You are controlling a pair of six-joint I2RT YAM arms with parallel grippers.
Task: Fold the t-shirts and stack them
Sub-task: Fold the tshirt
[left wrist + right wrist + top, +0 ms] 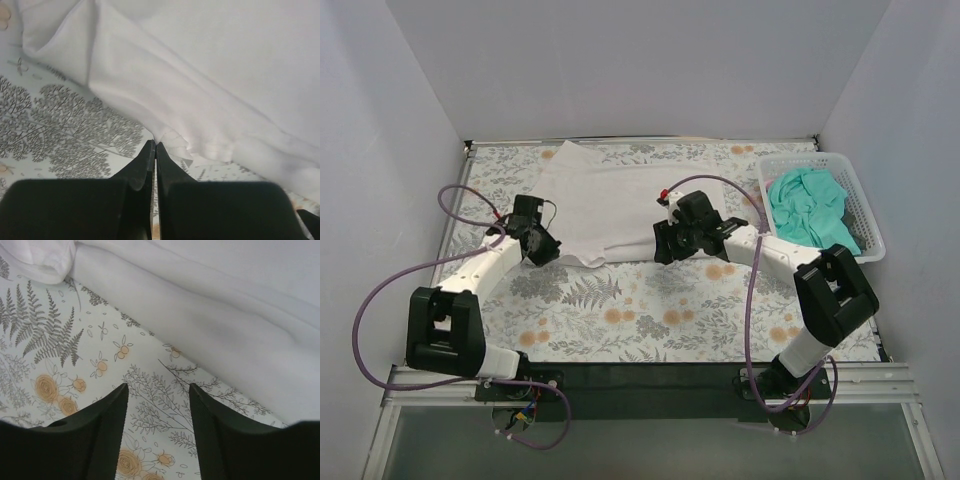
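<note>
Showing the left gripper (155,150), jaws closed tip to tip, with the hem of the white t-shirt (225,75) bunched just ahead; cloth between them cannot be confirmed. The right gripper (159,390) is spread wide and empty, the hem just beyond. A skewed fold is risked if one side slips.

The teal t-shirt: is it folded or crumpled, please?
Crumpled: the teal t-shirt lies bunched in the white basket.

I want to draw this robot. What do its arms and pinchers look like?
The left arm and right arm are white tubes with chunky black joints. Thin purple cables loop beside them. The left gripper and right gripper have pointed black fingers.
</note>
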